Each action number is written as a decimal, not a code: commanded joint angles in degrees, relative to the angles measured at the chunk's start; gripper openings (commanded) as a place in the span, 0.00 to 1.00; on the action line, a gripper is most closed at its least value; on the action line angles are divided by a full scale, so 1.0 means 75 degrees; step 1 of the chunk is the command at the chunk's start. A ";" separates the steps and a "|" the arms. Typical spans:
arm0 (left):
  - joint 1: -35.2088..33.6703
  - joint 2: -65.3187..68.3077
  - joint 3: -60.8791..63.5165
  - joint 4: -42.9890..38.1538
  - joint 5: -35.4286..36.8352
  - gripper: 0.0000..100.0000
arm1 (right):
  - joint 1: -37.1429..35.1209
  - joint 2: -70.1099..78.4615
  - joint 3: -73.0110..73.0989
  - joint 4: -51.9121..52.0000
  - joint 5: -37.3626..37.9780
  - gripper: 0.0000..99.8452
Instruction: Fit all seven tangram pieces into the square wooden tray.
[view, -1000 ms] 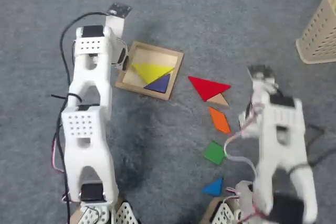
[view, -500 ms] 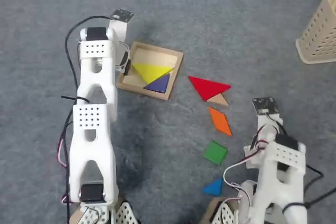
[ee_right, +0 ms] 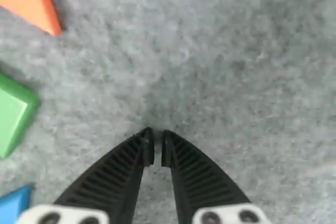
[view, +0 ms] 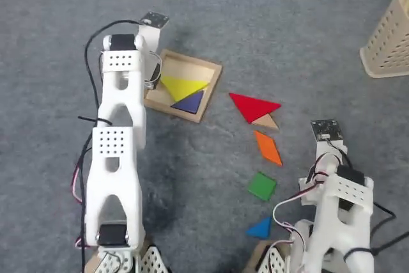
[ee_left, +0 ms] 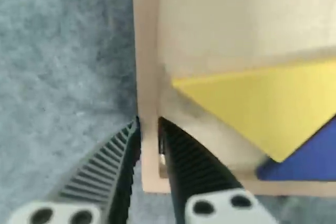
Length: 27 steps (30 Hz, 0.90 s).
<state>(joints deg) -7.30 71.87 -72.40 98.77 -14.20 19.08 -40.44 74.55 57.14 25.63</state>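
Observation:
The square wooden tray [view: 206,68] lies at the back left, holding a yellow triangle [view: 184,85] and a dark blue triangle [view: 193,101]. My left gripper [ee_left: 148,124] is shut on the tray's side wall [ee_left: 146,51], one finger inside and one outside, close to the yellow triangle [ee_left: 262,108]. On the carpet to the right lie a red triangle [view: 252,105], a tan triangle [view: 265,120], an orange parallelogram [view: 267,147], a green square [view: 261,185] and a blue triangle [view: 261,227]. My right gripper [ee_right: 154,132] is shut on nothing, low over bare carpet beside the green square [ee_right: 13,114].
A pale perforated box [view: 390,30] stands at the far right edge. Both arm bases sit at the near edge of the grey carpet [view: 287,36]. The left arm [view: 118,132] stretches along the tray's left side.
The right arm has drawn back toward its base, away from the red and tan triangles. The left arm has shifted slightly, nudging the tray a little.

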 commanded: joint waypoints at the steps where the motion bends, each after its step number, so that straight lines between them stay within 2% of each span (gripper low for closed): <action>1: 0.0059 -0.1278 0.1999 0.0293 -0.0223 0.01 | 0.0158 -0.0252 0.0012 -0.0147 0.0105 0.05; 6: 0.0164 -0.3282 0.4695 0.0258 -0.0785 0.01 | 0.0158 -0.0252 0.0012 -0.0147 0.0105 0.05; 12: 0.0070 -0.5451 0.6781 0.0199 -0.1184 0.01 | 0.0158 -0.0252 0.0023 -0.0147 0.0105 0.05; 18: 0.0117 -0.7174 0.7754 0.0141 -0.1172 0.01 | 0.0158 -0.0240 0.0023 -0.0147 0.0105 0.05; 27: 0.0985 -0.8967 0.9067 0.0082 -0.1137 0.01 | 0.0158 -0.0229 0.0023 -0.0147 0.0105 0.05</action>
<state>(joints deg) -2.20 12.00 -6.11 98.68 -22.46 19.08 -40.44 74.55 57.14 25.63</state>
